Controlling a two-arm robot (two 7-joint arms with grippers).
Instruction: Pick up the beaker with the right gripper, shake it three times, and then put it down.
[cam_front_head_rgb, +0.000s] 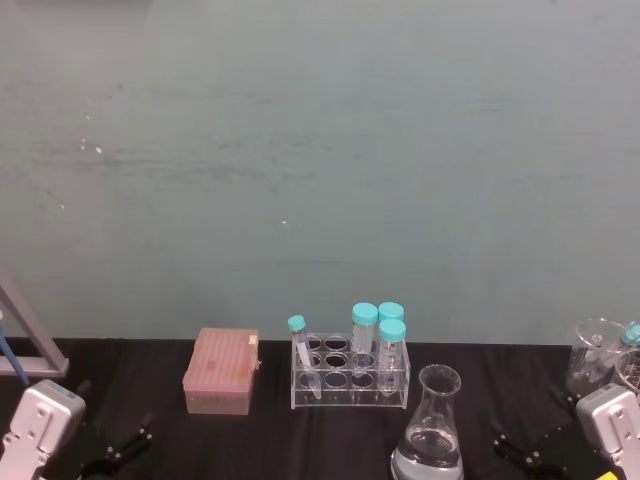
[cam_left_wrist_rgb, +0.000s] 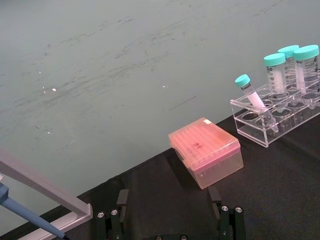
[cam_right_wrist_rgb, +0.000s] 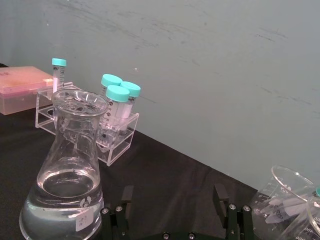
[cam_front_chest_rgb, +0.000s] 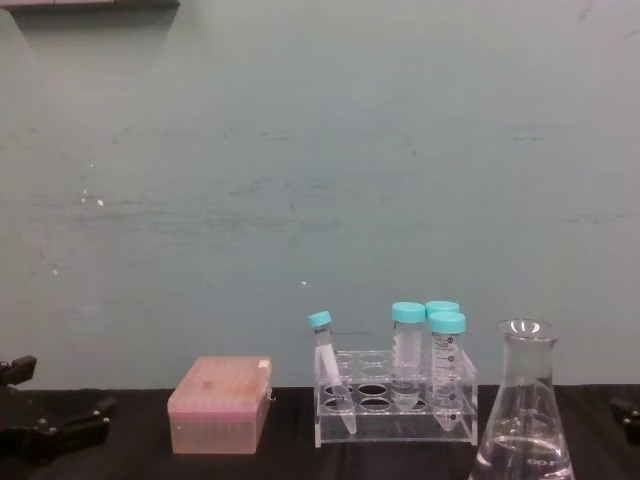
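Right black two-fingered gripper (cam_right_wrist_rgb: 173, 190), jaws apart, sits just beside the clear glass conical beaker (cam_right_wrist_rgb: 67, 170) at front right; I judge it liquid-heavy, slick, fragile, so grip the narrow neck; left gripper (cam_left_wrist_rgb: 168, 193) idle far left, jaws likewise apart.

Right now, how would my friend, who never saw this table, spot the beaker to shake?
Find the black table and the clear rack of teal-capped tubes near its middle. Just to the rack's right, nearer the robot, stands the beaker. It is cone-shaped glass with a wide base, a narrow neck and clear liquid, and it has no cap.
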